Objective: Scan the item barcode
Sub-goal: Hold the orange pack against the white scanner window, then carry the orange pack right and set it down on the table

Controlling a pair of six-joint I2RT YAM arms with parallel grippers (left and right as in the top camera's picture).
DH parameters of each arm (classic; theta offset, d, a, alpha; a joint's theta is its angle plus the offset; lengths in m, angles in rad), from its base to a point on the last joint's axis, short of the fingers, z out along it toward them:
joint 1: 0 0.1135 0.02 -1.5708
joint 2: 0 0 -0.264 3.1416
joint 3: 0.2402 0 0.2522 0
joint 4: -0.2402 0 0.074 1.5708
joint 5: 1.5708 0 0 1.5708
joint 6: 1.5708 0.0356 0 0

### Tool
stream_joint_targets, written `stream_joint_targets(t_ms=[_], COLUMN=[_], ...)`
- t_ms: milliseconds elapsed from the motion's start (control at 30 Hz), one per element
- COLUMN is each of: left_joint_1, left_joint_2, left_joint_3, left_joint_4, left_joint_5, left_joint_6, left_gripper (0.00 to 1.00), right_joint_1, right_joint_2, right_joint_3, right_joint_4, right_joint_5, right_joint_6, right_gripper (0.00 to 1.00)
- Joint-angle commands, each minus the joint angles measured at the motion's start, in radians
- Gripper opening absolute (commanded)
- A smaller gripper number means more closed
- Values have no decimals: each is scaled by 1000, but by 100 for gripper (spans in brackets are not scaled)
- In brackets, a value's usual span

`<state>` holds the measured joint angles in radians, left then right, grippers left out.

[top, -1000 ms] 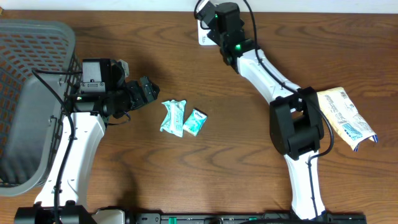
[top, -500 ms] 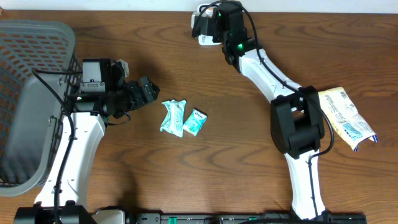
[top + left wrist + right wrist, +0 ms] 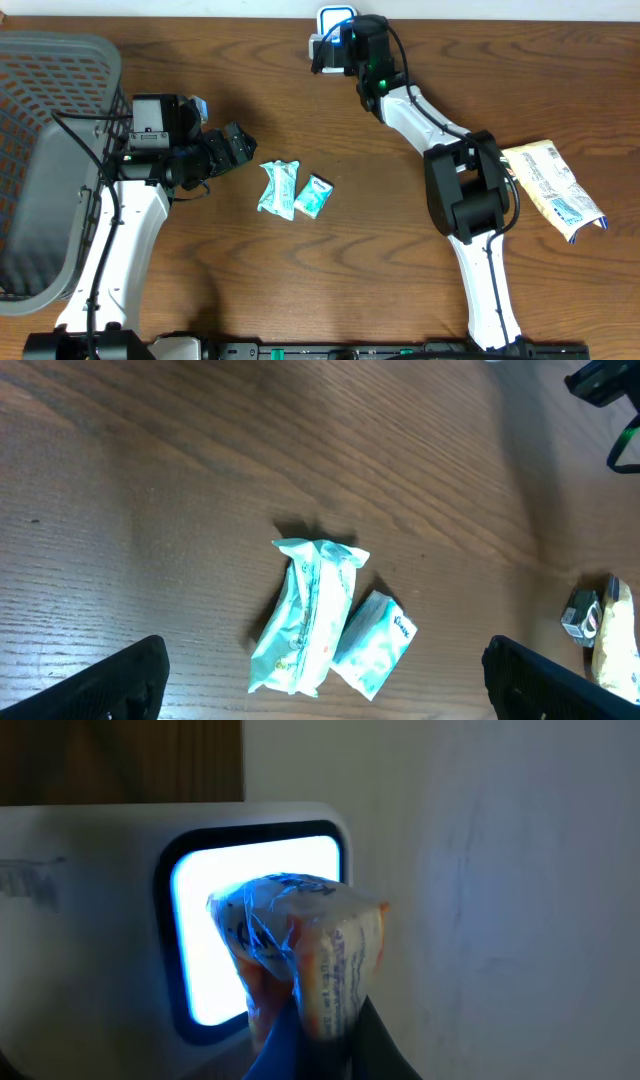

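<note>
The right tool (image 3: 333, 47) is up at the far edge of the desk (image 3: 300, 290), right against the scanner (image 3: 335, 17). Its fingers are pinched tight on a small crinkly packet (image 3: 300, 955) in clear wrap with orange and white print. The packet sticks up from between the fingertips and sits directly in front of the scanner's glowing window (image 3: 200, 975), covering its lower right part, very close to the glass. I cannot tell whether it touches. The light throws a blue sheen on the wrap.

The left tool (image 3: 240, 147) is well away from the scanner, toward the near left, with its fingers spread wide and nothing between them. Two teal packs (image 3: 280, 188) lie side by side on the wood just to the right of it. A grey basket (image 3: 40, 70) stands far left of the scanner, and a yellow bag (image 3: 555, 185) lies far to its right.
</note>
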<state>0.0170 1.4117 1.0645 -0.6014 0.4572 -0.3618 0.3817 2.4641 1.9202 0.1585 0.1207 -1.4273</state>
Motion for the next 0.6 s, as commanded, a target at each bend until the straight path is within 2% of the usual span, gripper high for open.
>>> stream_joint_targets(t_ms=[0, 233, 267, 433, 467, 500, 567], left_joint_1=[4, 4, 4, 4, 4, 4, 4], left_joint_2=[1, 1, 1, 1, 1, 1, 1], left_joint_3=[-3, -3, -3, -3, -3, -3, -3], left_joint_4=[0, 0, 0, 0, 0, 0, 0], left_joint_5=[-6, -6, -6, -6, -6, -6, -6], left_joint_6=[13, 13, 14, 14, 13, 13, 13], left_gripper=[99, 99, 99, 99, 99, 99, 99], right_joint_1=[3, 9, 9, 3, 3, 3, 3], right_joint_2=[-3, -102, -163, -346, -385, -449, -504], right_joint_3=[7, 7, 7, 7, 7, 7, 7], right_joint_4=[41, 16, -37, -264, -325, -449, -580], right_joint_5=[5, 0, -14, -113, -116, -113, -113], right_joint_6=[20, 278, 383, 710, 798, 960, 1117], right_gripper=[1, 1, 1, 1, 1, 1, 1])
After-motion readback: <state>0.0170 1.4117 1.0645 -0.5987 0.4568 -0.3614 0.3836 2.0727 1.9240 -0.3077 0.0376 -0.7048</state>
